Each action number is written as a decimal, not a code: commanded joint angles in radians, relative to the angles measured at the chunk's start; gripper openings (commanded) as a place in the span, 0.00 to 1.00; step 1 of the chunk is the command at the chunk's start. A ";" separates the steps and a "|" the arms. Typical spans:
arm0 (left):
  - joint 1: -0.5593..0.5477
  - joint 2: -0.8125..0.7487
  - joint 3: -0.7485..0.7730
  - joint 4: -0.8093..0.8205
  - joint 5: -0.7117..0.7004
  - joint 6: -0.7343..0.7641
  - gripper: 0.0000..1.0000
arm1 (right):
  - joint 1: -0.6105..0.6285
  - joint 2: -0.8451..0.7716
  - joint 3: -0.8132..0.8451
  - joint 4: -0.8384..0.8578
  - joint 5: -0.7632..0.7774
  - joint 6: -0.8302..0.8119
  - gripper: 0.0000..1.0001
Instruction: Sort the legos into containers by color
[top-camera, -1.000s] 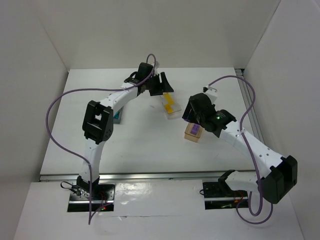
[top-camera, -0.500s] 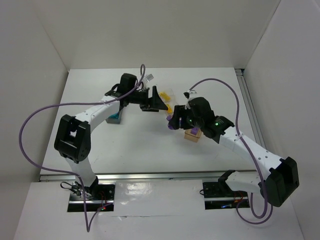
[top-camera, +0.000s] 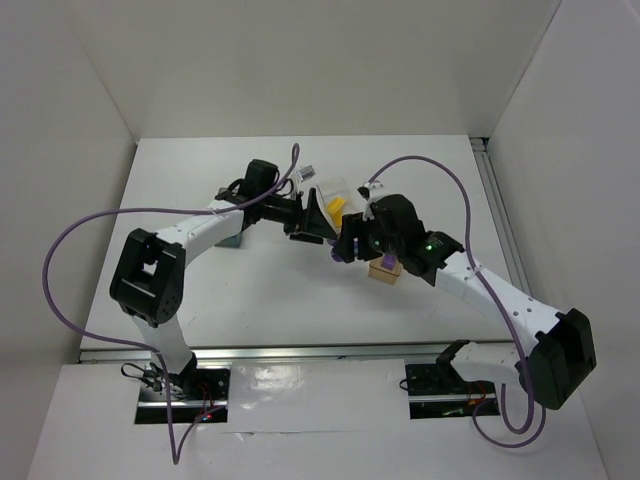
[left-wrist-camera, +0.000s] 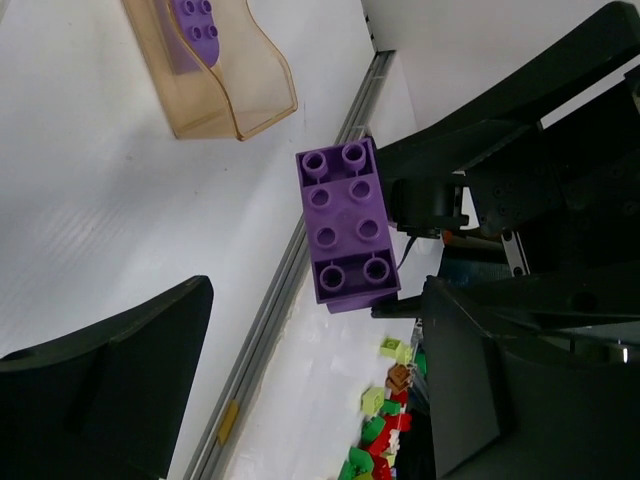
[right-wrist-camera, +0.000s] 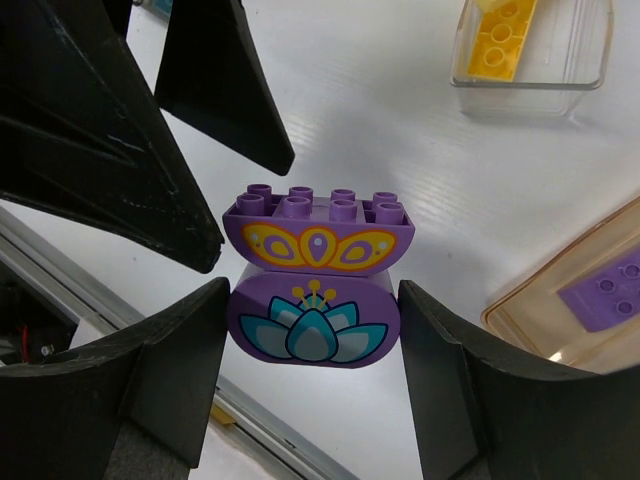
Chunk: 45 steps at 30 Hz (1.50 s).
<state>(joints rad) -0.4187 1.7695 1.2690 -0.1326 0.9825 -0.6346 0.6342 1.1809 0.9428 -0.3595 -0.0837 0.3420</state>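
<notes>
TOP VIEW: The left arm (top-camera: 200, 228) and right arm (top-camera: 480, 290) meet over the middle of the white surface (top-camera: 270, 290). A purple brick (top-camera: 342, 250) hangs in the air where they meet. Just beyond stands the clear container (top-camera: 335, 190) holding a yellow lego (top-camera: 337, 207). The tan container (top-camera: 385, 270), with purple showing inside, sits close beside the right arm's wrist.

LEFT WRIST: The left fingers (left-wrist-camera: 110, 370) stand wide and grip nothing. The brick sits in the gap between them without touching either, its eight studs facing the lens in two rows. The other arm's black fingers pinch it from the far side.

RIGHT WRIST: The right fingers (right-wrist-camera: 170, 370) are clamped on the brick's rounded lower half, which is printed with a teal lotus. Above it is an arched, studded top with yellow petals; whether this is one piece or two stacked cannot be told. The tan container lies to the right of these fingers and the clear one farther off.

The brick looks like hard, glossy, light plastic that is not fragile. It is likely to twist or slip if taken by its curved ends. The flat printed faces probably offer the surer hold.
</notes>
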 joint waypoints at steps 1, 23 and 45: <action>-0.002 -0.021 -0.010 0.060 0.042 -0.013 0.88 | 0.028 0.008 0.056 0.048 0.005 -0.020 0.59; -0.011 0.090 0.021 -0.006 -0.013 0.010 0.22 | 0.047 0.129 0.045 0.090 0.044 -0.032 0.59; 0.118 0.110 -0.086 -0.059 -0.085 0.073 0.98 | 0.085 0.335 0.007 0.261 0.096 -0.034 0.55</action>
<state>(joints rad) -0.3080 1.8595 1.1908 -0.1841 0.8875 -0.5804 0.7074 1.5181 0.9550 -0.1528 -0.0216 0.3164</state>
